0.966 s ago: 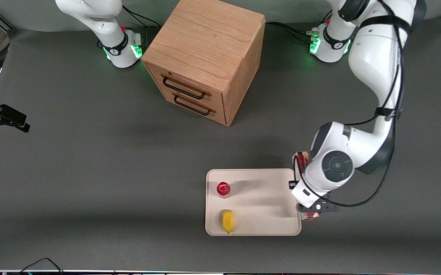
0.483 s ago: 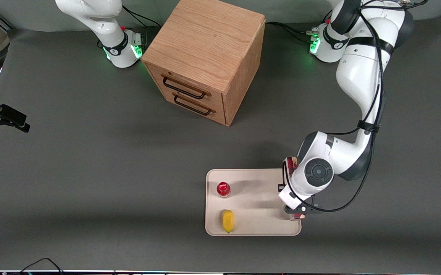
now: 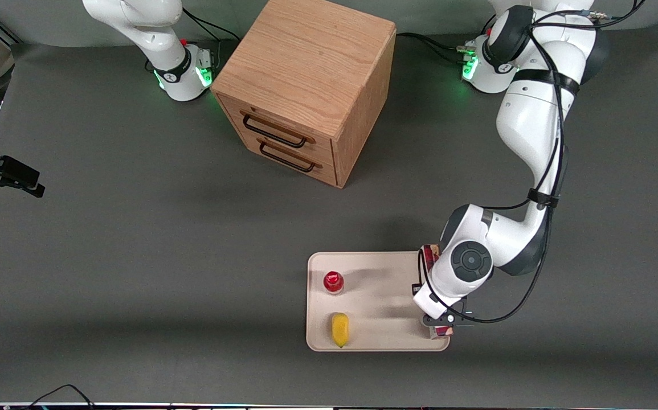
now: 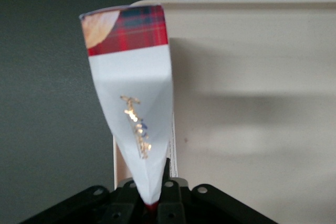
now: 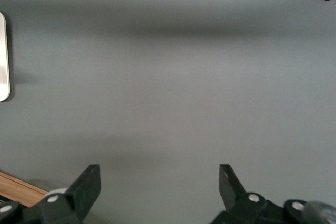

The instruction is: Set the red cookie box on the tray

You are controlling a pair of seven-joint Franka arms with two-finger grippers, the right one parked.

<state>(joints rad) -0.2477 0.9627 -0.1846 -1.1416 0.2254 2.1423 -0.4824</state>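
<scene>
My left gripper [image 4: 152,195] is shut on the red cookie box [image 4: 134,87], whose white section and dark red plaid end point away from the wrist camera. In the front view the gripper [image 3: 436,299] hangs over the tray's short edge nearest the working arm's end. The box [image 3: 432,255] runs along that edge, with only its two ends showing past the wrist. The cream-white tray [image 3: 385,285] lies under it, and the box sits right above the tray's rim [image 4: 119,153]. Whether the box touches the tray is not visible.
A small red-capped bottle [image 3: 333,281] and a yellow object [image 3: 339,329] stand on the tray's end toward the parked arm. A wooden drawer cabinet [image 3: 306,85] with two closed drawers sits farther from the front camera.
The left arm has carried the box sideways toward the parked arm's end, from just outside the tray's edge to over its rim. Bottle and yellow object have not moved.
</scene>
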